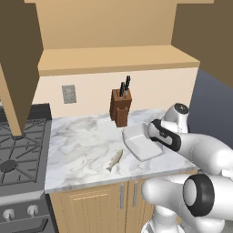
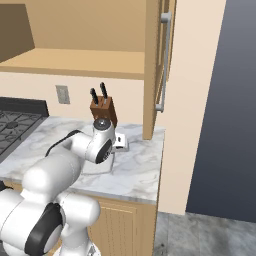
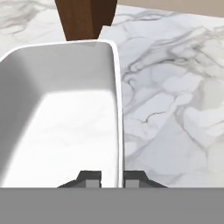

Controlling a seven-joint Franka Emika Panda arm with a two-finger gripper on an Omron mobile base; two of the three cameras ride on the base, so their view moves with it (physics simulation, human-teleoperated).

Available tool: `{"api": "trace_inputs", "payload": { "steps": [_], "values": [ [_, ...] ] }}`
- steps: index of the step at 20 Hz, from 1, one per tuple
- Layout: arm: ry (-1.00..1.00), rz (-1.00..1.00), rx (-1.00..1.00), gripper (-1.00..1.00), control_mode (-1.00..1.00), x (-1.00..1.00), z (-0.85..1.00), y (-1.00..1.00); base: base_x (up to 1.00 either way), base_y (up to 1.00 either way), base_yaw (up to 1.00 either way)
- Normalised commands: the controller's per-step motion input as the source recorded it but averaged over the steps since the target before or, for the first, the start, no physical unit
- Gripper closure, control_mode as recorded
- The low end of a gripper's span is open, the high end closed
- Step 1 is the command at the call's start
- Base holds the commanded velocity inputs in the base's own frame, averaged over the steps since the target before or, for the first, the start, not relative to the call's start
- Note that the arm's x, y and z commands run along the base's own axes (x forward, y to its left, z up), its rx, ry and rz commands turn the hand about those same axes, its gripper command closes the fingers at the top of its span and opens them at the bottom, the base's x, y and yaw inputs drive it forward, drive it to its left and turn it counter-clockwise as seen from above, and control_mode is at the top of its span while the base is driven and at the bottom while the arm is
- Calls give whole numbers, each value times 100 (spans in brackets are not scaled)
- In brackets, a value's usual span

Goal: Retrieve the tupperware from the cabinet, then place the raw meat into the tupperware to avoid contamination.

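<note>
The tupperware (image 3: 57, 118) is set on the marble counter (image 3: 175, 96), its rim clamped by the gripper (image 3: 112, 178). It is best released only once flat, clear of the knife block (image 1: 121, 107) and near the fish (image 1: 114, 160).

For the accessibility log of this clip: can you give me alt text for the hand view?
The pincer is shut on the right wall of the white tupperware, one fingertip inside the tub and one outside. The tub sits empty on the marble counter, with the brown knife block just beyond it.

The arm hides the near right corner of the tupperware (image 1: 139, 142) behind the wrist, and the tub's left side runs off the hand view's edge.
</note>
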Motion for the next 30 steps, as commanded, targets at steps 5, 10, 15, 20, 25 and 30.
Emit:
{"api": "trace_inputs", "payload": {
  "steps": [5,10,15,20,25,30],
  "values": [
    [0,0,0,-100,-100,0,0,0,0,0,0],
    [0,0,0,-100,-100,0,0,0,0,0,0],
    [0,-4,2,-100,-100,0,19,0,0,0,0],
    [0,-7,1,-100,-100,-13,48,1,0,0,0],
    [0,-4,2,-100,-100,-25,29,12,0,0,0],
    [0,-1,6,-100,-100,-10,0,39,0,0,0]
  ]
}}
